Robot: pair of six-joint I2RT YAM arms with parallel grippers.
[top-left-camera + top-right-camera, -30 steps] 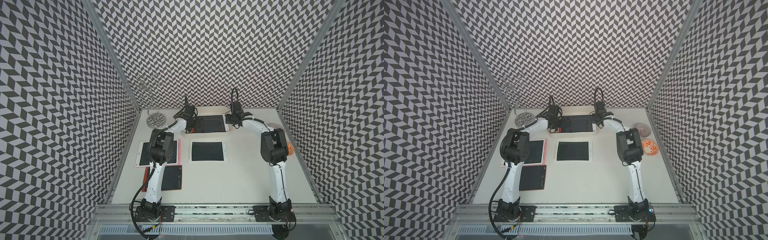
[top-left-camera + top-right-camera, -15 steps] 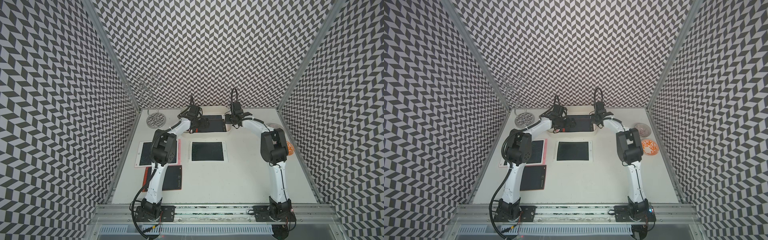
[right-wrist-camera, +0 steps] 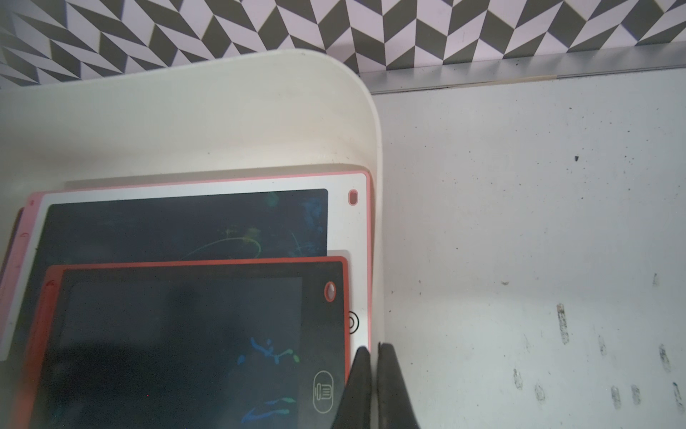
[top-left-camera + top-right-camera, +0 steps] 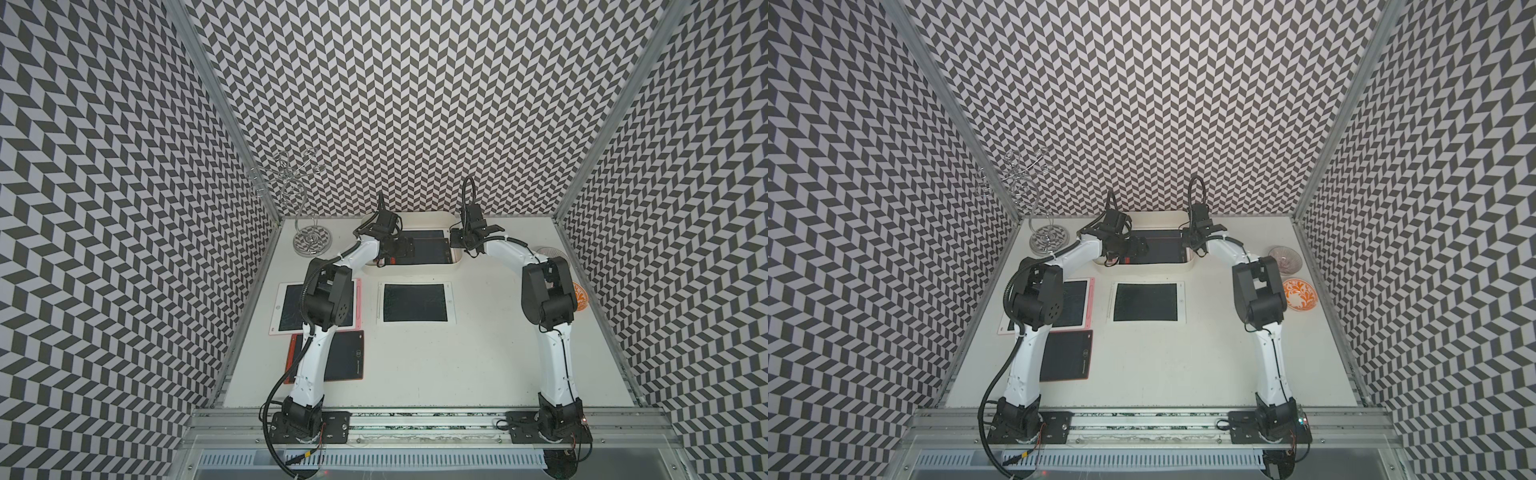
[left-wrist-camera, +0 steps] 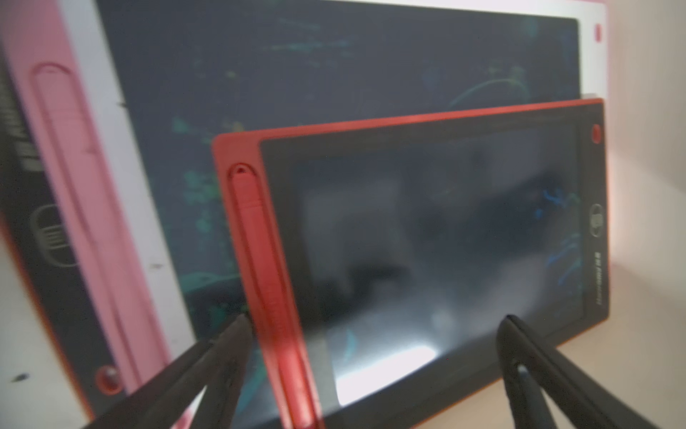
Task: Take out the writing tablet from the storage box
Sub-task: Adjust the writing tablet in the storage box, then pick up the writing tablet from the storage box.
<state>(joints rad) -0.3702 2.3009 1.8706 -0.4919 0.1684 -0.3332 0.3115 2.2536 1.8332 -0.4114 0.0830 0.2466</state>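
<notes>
Three tablets [image 4: 414,302] lie out; more remain under the spread left gripper [image 5: 375,319]; the right gripper [image 3: 373,347] pinches the storage box [image 3: 222,122] wall.

Top views overhead; wrist views near storage box [image 3: 222,122].
</notes>
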